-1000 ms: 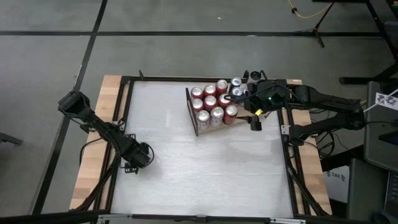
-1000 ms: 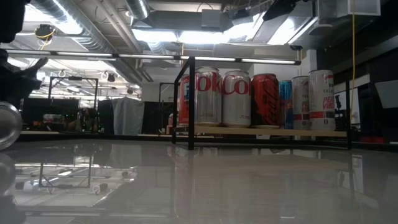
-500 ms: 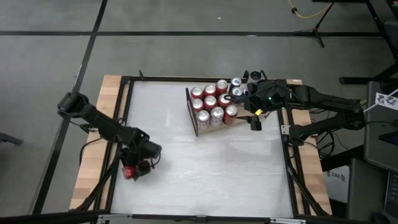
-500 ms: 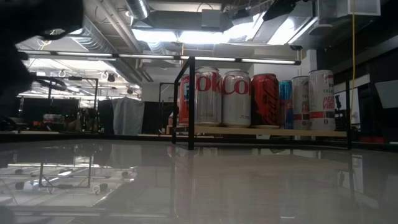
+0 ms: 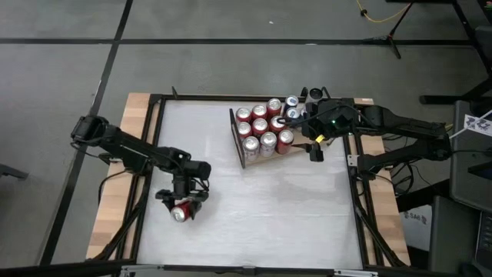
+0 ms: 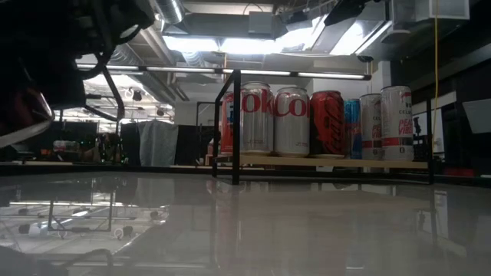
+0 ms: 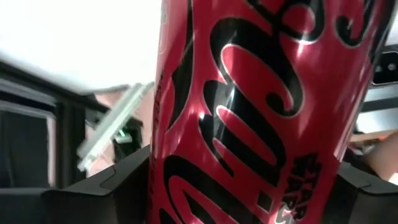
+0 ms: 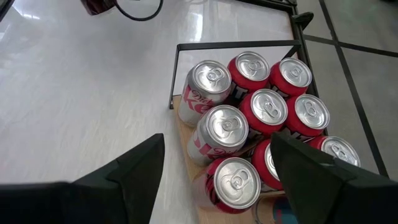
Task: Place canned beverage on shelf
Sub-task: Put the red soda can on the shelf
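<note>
Cans crowd the shelf near the desk's far right corner, its dark rail walling the side facing the open middle, while the right claw hangs beside the shelf's near right end, fingers spread apart.

The left dark six-joint arm reaches from the table's left edge toward the middle, its two-finger left gripper pointing more level than down, fingers clamped either side of its load. The right dark arm stretches in from the right edge; the right gripper hangs with fingers spread wide.
</note>
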You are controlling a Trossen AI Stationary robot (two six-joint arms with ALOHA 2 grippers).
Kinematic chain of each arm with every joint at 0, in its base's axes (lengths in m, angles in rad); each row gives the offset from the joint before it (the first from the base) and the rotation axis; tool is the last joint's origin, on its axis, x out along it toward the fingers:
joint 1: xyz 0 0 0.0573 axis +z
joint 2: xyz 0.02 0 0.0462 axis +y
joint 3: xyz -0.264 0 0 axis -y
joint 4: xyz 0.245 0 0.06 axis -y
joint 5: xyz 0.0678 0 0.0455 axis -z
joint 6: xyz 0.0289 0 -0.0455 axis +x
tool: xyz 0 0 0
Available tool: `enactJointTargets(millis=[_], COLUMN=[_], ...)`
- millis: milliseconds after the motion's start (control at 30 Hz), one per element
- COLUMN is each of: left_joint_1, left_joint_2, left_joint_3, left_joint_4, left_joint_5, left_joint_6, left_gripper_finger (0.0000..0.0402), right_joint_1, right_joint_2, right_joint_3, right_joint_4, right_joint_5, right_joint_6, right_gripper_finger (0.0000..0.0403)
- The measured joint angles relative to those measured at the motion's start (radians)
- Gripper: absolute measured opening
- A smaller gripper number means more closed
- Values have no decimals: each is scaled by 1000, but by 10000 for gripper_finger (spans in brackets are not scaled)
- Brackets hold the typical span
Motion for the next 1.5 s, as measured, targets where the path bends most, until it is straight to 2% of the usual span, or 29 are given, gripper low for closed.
enactJointTargets(millis=[133,367,733,1033,1500], left_joint_1=[25,63,111,155,148], left_joint_2=[50,202,356,365,366], left_joint_3=[0,2,2,2,1], left_joint_4=[81,185,206,204,202], left_joint_5=[94,294,315,314,302], left_joint_6=[-62,-34,1,-3,16], left_gripper_finger=[305,306,306,310,312], right_joint_1=[0,0,0,0,0], right_joint_2=[0,0,0,0,0], right_joint_3=[0,0,0,0,0], right_joint_4=[-1,-3,-2,-2,-3], right_joint_5=[-1,-1,-1,-1,-1], right_joint_6=[-1,-2,-2,-2,-2], right_gripper_finger=[282,282,282,282,282])
